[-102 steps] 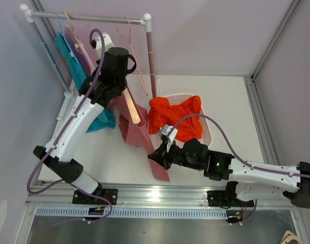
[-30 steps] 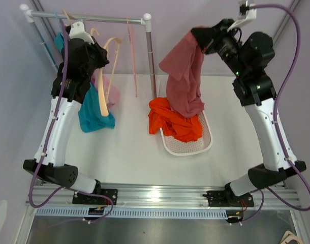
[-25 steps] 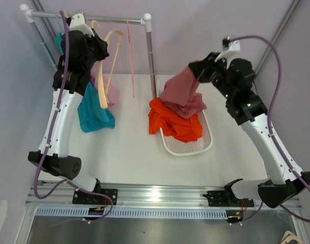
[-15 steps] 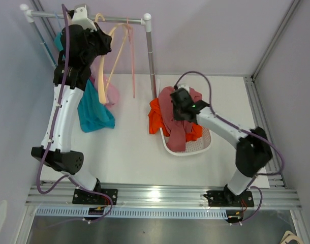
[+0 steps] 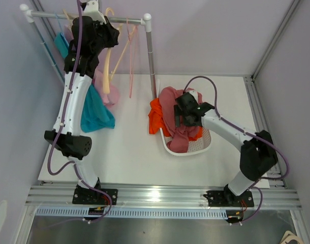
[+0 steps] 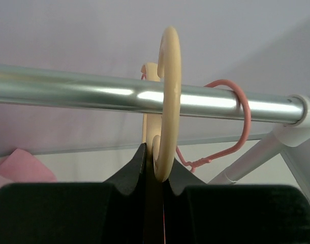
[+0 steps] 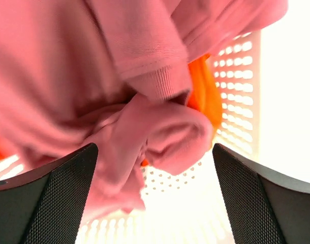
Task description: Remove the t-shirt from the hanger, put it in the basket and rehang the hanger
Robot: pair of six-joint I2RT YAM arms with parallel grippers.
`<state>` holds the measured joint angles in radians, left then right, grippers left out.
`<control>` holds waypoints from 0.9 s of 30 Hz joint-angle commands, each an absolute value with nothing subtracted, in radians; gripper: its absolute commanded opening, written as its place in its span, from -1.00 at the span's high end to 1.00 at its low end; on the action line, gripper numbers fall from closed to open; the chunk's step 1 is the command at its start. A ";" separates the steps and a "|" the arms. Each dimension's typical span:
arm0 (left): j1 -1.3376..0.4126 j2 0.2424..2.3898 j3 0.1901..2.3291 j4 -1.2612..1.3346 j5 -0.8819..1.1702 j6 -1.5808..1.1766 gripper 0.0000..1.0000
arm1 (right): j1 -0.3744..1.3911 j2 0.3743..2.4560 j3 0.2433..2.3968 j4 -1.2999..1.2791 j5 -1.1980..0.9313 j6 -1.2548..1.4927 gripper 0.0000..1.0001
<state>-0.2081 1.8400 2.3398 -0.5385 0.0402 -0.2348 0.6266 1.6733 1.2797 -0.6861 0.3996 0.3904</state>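
your left gripper [image 6: 154, 152] is clamped on the cream plastic hanger [image 6: 170, 66], its hook over the silver metal rail [image 6: 68, 94]. your right gripper [image 7: 155, 173] hangs spread wide above the dusty-pink t-shirt [image 7: 84, 76], heaped on an orange garment [image 7: 202, 95] in the white perforated basket [image 7: 241, 76].

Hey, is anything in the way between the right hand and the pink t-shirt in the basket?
Nothing visible does. The right hand hangs open directly over the pink t-shirt, with no other thing between them. The shirt lies on top of the orange garment in the white basket.
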 commanded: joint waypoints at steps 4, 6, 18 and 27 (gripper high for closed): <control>-0.206 1.858 2.355 -0.499 0.074 -0.218 0.99 | 0.634 1.455 1.368 -0.715 0.396 0.387 -0.99; -0.213 1.859 2.338 -0.488 0.077 -0.218 0.99 | 0.637 1.425 1.381 -0.718 0.384 0.379 -0.99; -0.227 1.763 2.342 -0.546 0.061 -0.189 -0.68 | 0.641 1.353 1.471 -0.712 0.322 0.345 -0.99; -0.216 1.548 2.287 -0.635 -0.240 -0.138 -0.82 | 0.664 1.385 1.462 -0.624 0.209 0.370 -0.99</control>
<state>-0.2214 1.6505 2.3013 -0.6331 -0.0990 -0.1848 0.6453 1.3788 1.4391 -0.6750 0.2699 0.3641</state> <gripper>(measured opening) 0.910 0.993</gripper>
